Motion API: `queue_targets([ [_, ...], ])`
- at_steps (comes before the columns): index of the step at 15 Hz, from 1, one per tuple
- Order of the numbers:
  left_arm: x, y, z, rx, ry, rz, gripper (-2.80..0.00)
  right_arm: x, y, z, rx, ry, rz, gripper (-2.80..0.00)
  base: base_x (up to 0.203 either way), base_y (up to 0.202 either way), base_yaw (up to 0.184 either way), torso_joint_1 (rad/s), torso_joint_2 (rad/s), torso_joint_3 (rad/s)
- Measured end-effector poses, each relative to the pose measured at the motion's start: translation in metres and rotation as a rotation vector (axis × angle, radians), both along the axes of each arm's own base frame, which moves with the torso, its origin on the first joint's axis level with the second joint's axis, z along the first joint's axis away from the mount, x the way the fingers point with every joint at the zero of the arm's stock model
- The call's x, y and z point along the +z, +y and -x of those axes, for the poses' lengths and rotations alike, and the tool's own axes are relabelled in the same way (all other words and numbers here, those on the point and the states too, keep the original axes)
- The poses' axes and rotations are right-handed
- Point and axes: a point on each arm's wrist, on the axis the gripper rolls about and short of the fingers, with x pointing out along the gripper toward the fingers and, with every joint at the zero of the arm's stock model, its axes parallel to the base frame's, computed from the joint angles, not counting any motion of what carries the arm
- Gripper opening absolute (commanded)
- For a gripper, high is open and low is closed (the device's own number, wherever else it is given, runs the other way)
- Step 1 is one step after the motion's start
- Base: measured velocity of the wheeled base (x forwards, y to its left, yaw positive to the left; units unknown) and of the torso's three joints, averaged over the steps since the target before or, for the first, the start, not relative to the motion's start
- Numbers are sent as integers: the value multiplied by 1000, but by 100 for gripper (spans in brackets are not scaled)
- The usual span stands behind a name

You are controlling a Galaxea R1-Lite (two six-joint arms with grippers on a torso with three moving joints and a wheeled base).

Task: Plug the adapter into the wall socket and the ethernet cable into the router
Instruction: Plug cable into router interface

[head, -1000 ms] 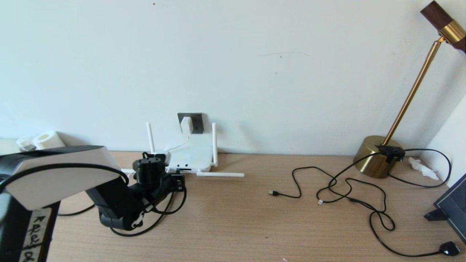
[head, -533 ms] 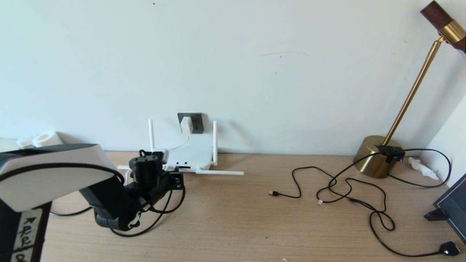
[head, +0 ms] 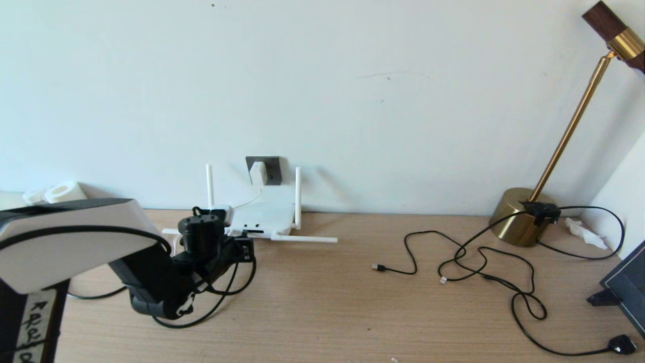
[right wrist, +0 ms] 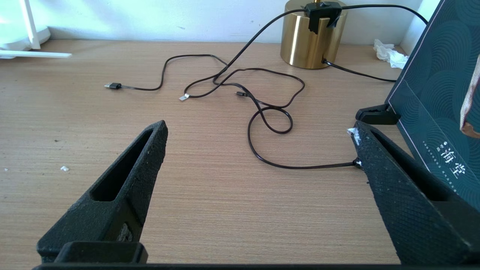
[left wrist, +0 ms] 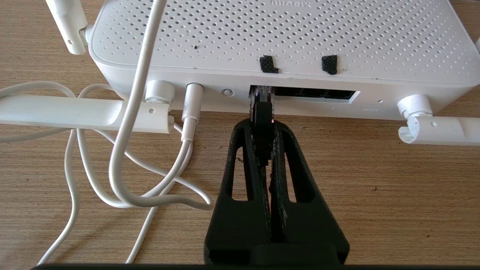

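Observation:
The white router [left wrist: 285,37] lies by the wall, its port edge facing my left gripper [left wrist: 262,120]. That gripper is shut on the black boot of the ethernet cable [left wrist: 261,112], whose clear connector [left wrist: 261,93] sits in the leftmost port slot. In the head view the left gripper [head: 245,248] is at the router [head: 264,217]. The white adapter [head: 258,173] sits in the dark wall socket [head: 271,170], and its white cord [left wrist: 131,112] runs over the router. My right gripper [right wrist: 258,131] hangs open over bare table.
A gold lamp base [head: 519,218] stands at the back right with thin black cables [head: 484,262] sprawled before it. A dark box [head: 627,287] leans at the right edge, close to my right gripper. Paper rolls [head: 63,193] sit at the far left.
My left gripper pushed a little toward the wall with the cable, and the router shifted back and settled flatter. Over the last half second almost nothing moved.

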Motion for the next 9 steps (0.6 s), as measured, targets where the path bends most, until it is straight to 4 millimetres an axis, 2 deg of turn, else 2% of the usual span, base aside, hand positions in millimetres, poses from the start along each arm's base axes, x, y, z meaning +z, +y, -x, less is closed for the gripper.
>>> queue_targets([
  [9, -3, 0, 0, -1, 6, -2, -280, 0, 0, 0, 0, 0, 0, 0, 0, 0, 0, 0, 0, 0],
])
